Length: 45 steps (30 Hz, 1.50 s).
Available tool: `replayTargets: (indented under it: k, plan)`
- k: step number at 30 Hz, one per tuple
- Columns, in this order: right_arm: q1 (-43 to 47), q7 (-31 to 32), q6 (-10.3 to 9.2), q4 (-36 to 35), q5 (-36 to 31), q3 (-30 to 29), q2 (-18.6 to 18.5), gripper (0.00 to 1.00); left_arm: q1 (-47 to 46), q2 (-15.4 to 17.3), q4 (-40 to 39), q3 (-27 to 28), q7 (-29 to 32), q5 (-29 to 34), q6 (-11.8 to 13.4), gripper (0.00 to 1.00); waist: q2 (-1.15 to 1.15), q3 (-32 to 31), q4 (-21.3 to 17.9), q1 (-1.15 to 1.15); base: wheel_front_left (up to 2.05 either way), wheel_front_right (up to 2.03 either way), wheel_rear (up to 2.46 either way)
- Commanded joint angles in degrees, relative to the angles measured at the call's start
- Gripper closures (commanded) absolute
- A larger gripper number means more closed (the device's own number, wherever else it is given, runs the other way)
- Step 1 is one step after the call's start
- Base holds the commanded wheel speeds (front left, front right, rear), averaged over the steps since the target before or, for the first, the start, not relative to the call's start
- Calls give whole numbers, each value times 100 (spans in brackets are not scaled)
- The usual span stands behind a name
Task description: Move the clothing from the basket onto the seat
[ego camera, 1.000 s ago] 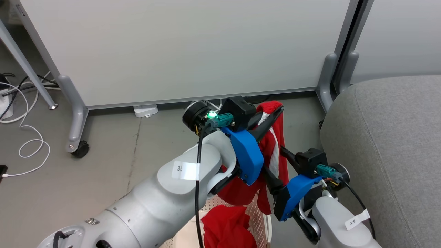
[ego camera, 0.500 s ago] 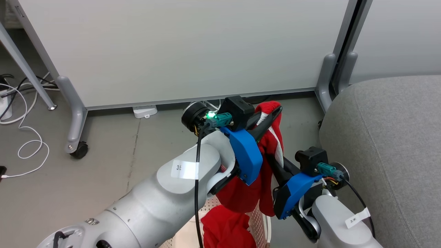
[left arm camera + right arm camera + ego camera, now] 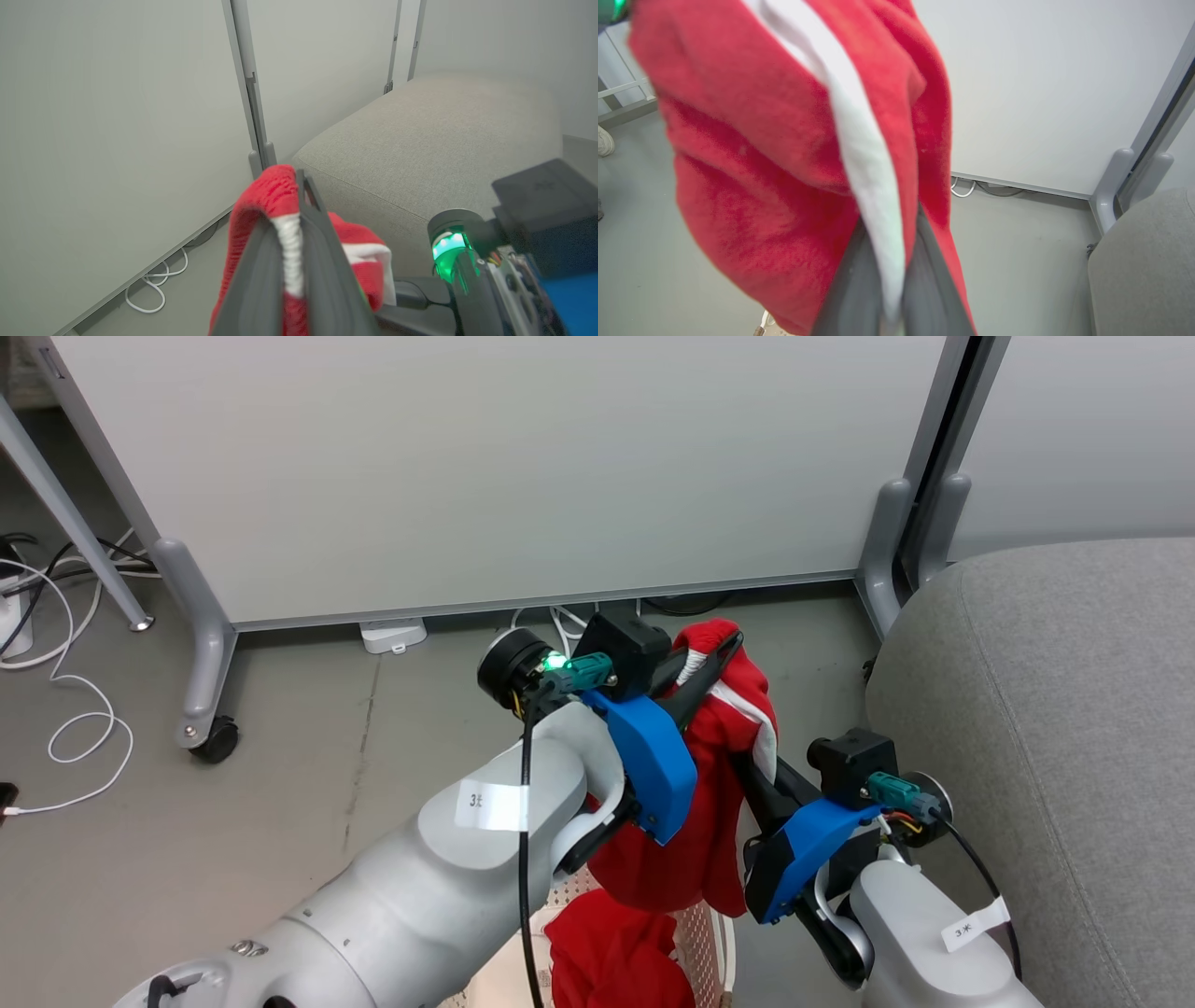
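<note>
Head view, starting at its left edge: white cables [image 3: 65, 737] loop over the grey floor [image 3: 280, 821], and a pale partition panel [image 3: 513, 476] on castor feet spans the upper frame.

At centre the left claw [image 3: 726, 646] points toward the upper right. Its fingers are pinched together on the top fold of the held garment [image 3: 695, 831], which is red with a white ribbed band. From that pinch the cloth hangs with its long axis running from upper centre to lower centre. Its tail dangles over the basket [image 3: 711, 943] at the bottom edge, where a second garment [image 3: 611, 957] lies bunched. Whether the tail is free of that heap I cannot tell.

Just right of the hanging cloth, the right claw [image 3: 752, 773] reaches in from the lower right. The right wrist view has its two fingers closed tight on a white band partway down the garment.

At the right edge the seat [image 3: 1055, 709] rises, grey and soft with a rounded shoulder. It lies to the right of both claws, and the right arm is the nearer one. The carry probably runs rightward, with enough lift for the tail to clear the basket's rim and that rounded edge. The partition stands close behind, so there is little room toward the top of the frame.
</note>
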Motion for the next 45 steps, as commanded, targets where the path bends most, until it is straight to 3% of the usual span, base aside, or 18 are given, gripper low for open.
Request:
replayTargets:
  k: [1, 7, 16, 28, 35, 45]
  plan:
    - [23, -22, 1, -47, -15, -46, -16, 100, 119, -1, 28, 52, -87, -44, 62, 0, 0, 19, -2, 0, 0, 0, 0]
    - [-79, -21, 1, -92, -89, -152, -16, 100, 506, 145, -216, 657, -189, 158, 108, 0, 0, 110, 9, 0, 0, 0, 0]
    - [-17, -21, 1, -228, -273, -471, -16, 100, 1828, 678, -1428, 1969, -185, 1498, 78, 0, 0, 228, 107, 0, 0, 0, 0]
    - [105, -21, 1, -318, -267, -512, -16, 100, 3417, 967, -2405, 3418, -185, 2692, -59, 0, 0, 213, 53, 0, 0, 0, 0]
    - [201, -21, 1, -315, -337, -632, -16, 100, 4183, 1018, -2577, 4127, -186, 3188, -94, 0, 0, 168, 25, 0, 0, 0, 0]
    - [283, -21, 1, -262, -397, -778, -16, 100, 4731, 804, -2714, 4815, -186, 3534, -112, 0, 0, 72, 47, 0, 0, 0, 0]
